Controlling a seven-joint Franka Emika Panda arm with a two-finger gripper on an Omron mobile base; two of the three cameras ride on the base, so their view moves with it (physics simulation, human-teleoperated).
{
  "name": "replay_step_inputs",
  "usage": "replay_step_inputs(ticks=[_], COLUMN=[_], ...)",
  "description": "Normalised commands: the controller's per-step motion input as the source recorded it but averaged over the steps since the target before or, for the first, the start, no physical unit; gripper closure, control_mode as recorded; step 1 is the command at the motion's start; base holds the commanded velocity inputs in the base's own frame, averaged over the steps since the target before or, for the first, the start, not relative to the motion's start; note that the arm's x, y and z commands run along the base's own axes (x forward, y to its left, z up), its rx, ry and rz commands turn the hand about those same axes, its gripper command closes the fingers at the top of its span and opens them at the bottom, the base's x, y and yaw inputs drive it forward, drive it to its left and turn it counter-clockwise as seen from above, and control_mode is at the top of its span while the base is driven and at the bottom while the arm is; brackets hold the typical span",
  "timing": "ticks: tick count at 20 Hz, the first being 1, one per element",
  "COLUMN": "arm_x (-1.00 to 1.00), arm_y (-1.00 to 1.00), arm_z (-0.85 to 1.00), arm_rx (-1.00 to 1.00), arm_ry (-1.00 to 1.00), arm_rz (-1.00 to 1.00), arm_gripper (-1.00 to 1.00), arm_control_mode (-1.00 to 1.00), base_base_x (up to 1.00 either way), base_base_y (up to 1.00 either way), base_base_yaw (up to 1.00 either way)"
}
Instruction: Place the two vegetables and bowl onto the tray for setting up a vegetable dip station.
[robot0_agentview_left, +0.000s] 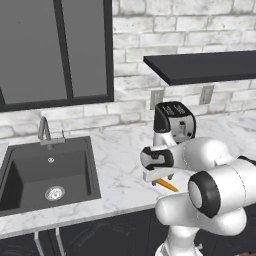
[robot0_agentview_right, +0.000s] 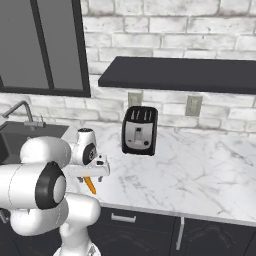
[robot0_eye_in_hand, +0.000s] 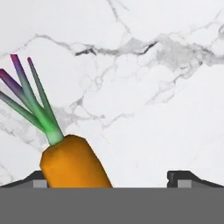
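Carrot (robot0_eye_in_hand: 74, 162) lies flat on the white marble counter (robot0_eye_in_hand: 144, 109), green-purple leafy top (robot0_eye_in_hand: 30, 96) fanning away from the hand, orange body sitting between the two dark fingertips (robot0_eye_in_hand: 181, 177) but off toward the left one, nothing touching it. Gripper (robot0_agentview_left: 159, 176) hovers right above it near the counter's front edge, jaws spread wide and pinching nothing; the carrot's tip pokes out beneath it in both base views. Black toaster (robot0_agentview_right: 139, 130) stands further back toward the brick wall, dark sink (robot0_agentview_left: 47, 172) with faucet (robot0_agentview_left: 45, 131) off to the left.
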Motion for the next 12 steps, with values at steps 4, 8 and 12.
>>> replay_step_inputs(ticks=[4,8,12], arm_x=[-0.01,-0.16,-0.28], arm_y=[0.09,0.07,0.03], arm_z=[-0.38,-0.29,-0.27], arm_rx=[0.00,0.00,0.00], arm_ry=[0.00,0.00,0.00], arm_rz=[0.01,0.00,0.00], arm_gripper=[1.00,1.00,1.00], arm_control_mode=[-1.00,-1.00,-1.00], base_base_x=[0.00,0.00,0.00], base_base_y=[0.00,0.00,0.00], base_base_yaw=[0.00,0.00,0.00])
